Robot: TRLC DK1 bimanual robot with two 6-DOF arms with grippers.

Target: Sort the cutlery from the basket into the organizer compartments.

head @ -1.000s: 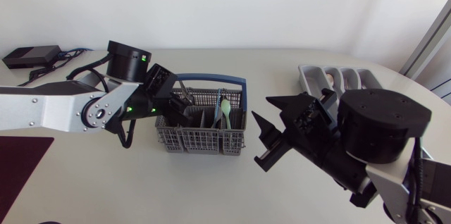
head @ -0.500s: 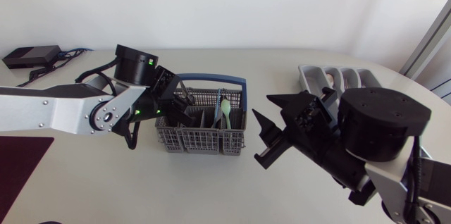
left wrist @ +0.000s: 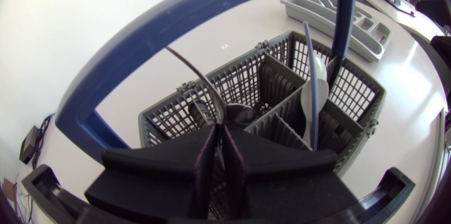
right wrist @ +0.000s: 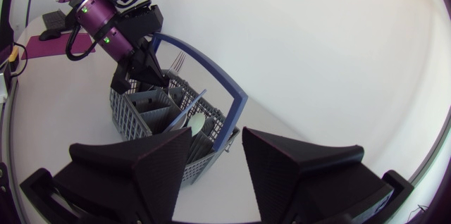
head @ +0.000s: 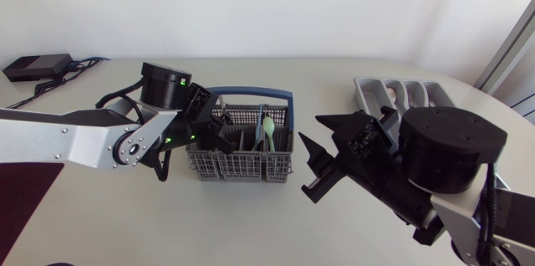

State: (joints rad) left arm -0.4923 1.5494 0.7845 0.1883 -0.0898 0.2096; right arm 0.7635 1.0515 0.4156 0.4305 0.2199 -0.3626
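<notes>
The grey mesh basket [head: 242, 166] with a blue handle [head: 251, 94] stands mid-table. Inside it, my left gripper [head: 219, 132] is down in the left part, shut on the thin handle of a metal fork [left wrist: 194, 76] that stands tines up [right wrist: 176, 60]. In the left wrist view the fingers [left wrist: 204, 160] are pressed together around that handle. A pale green spoon [head: 268, 128] leans in the right compartment [left wrist: 313, 90]. My right gripper [head: 309, 128] hangs open just right of the basket, with nothing between its fingers [right wrist: 215, 139]. The grey organizer [head: 368, 92] lies at the back right.
A black box with cables [head: 33, 67] sits at the table's far back left. A dark red mat [head: 21, 191] lies at the front left. My right arm's bulky links [head: 451, 157] cover the front right and part of the organizer.
My left arm has pushed rightward and deeper into the basket, and its fingers have closed on the fork's handle. The right arm has not moved.
</notes>
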